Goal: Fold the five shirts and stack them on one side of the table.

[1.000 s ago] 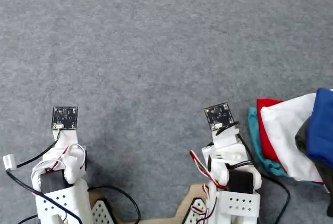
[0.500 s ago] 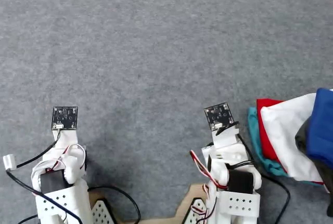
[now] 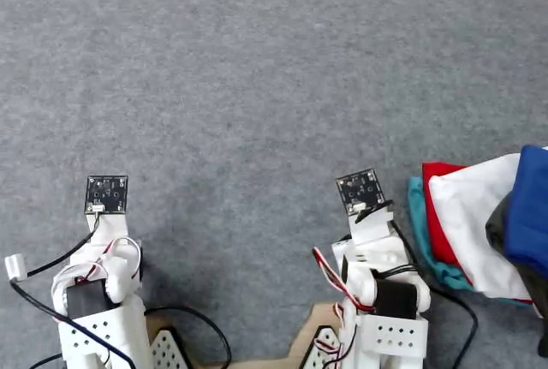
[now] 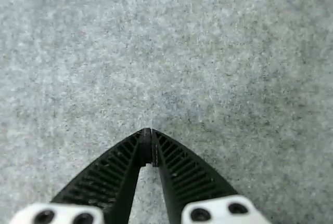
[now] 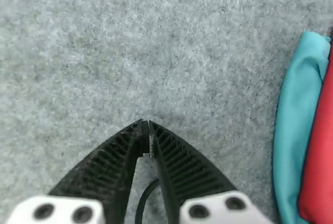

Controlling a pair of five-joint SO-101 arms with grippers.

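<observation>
A stack of folded shirts lies at the table's right edge: a teal shirt (image 3: 421, 232) at the bottom, then a red shirt (image 3: 437, 215), a white shirt (image 3: 469, 223), a dark grey shirt (image 3: 499, 222) and a blue shirt (image 3: 526, 206) on top. Both arms rest folded at the near edge. My left gripper (image 4: 146, 133) is shut over bare grey carpet, holding nothing. My right gripper (image 5: 145, 126) is shut too, just left of the teal shirt (image 5: 294, 125) and red shirt (image 5: 320, 146).
The table is covered in grey carpet (image 3: 257, 86). A black cable (image 3: 188, 313) loops by the left arm's base, and another cable (image 3: 449, 300) runs near the right base toward the shirts.
</observation>
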